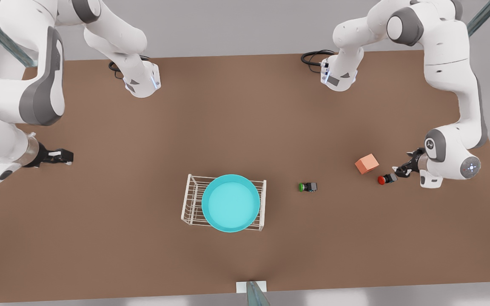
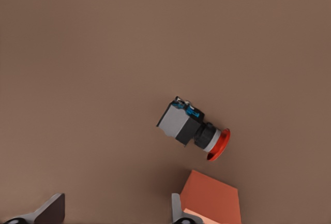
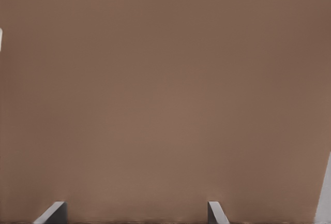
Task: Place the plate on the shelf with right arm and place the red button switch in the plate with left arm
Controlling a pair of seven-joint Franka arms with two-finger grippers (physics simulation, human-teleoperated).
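The turquoise plate (image 1: 231,203) rests on top of the white wire shelf (image 1: 189,199) near the table's middle front. On the front view's right, the red button switch (image 1: 384,179) lies on its side on the table; the left wrist view shows its red cap and dark body (image 2: 194,128). My left gripper (image 1: 401,170) hovers just beside the switch, open, with nothing between its fingers (image 2: 51,211). Far from the shelf, at the front view's left, my right gripper (image 1: 64,157) waits open over bare table, its fingertips (image 3: 217,212) apart.
A salmon-orange cube (image 1: 366,163) sits close to the red switch and to one left finger (image 2: 212,198). A green-capped switch (image 1: 308,187) lies between the shelf and the red switch. Both arm bases stand at the table's far edge.
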